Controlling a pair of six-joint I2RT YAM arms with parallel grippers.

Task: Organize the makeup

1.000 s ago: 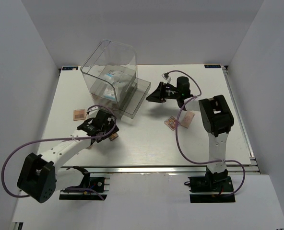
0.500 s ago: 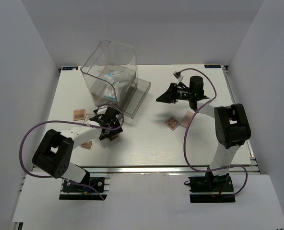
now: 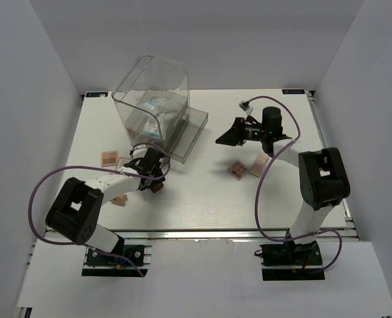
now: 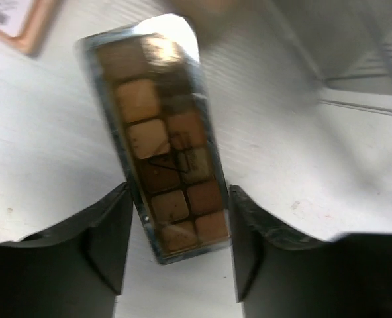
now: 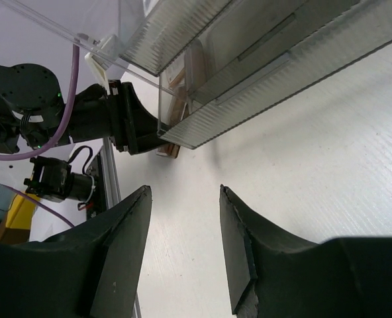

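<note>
My left gripper [image 3: 155, 177] is closing on a brown eyeshadow palette [image 3: 158, 187] just in front of the clear box's open drawer [image 3: 188, 136]. In the left wrist view the palette [image 4: 163, 159] sits lengthwise between both fingers [image 4: 110, 232], low over the table. My right gripper [image 3: 224, 136] is open and empty to the right of the drawer; its wrist view shows its fingers [image 5: 133, 225] spread over bare table. Two palettes [image 3: 236, 169] [image 3: 258, 163] lie near the right arm, and two more [image 3: 110, 158] [image 3: 120, 200] lie on the left. White-and-blue packets [image 3: 155, 105] lie inside the box.
The large clear plastic box [image 3: 153, 86] stands at the back left with its drawers facing right; it also shows in the right wrist view [image 5: 249, 59]. A pink-edged item [image 4: 14, 20] lies just beyond the palette at my left gripper. White walls close the table's sides.
My left arm has folded its elbow in, and its gripper has turned and moved down at the palette. My right gripper has drawn back to the right, away from the drawer.
</note>
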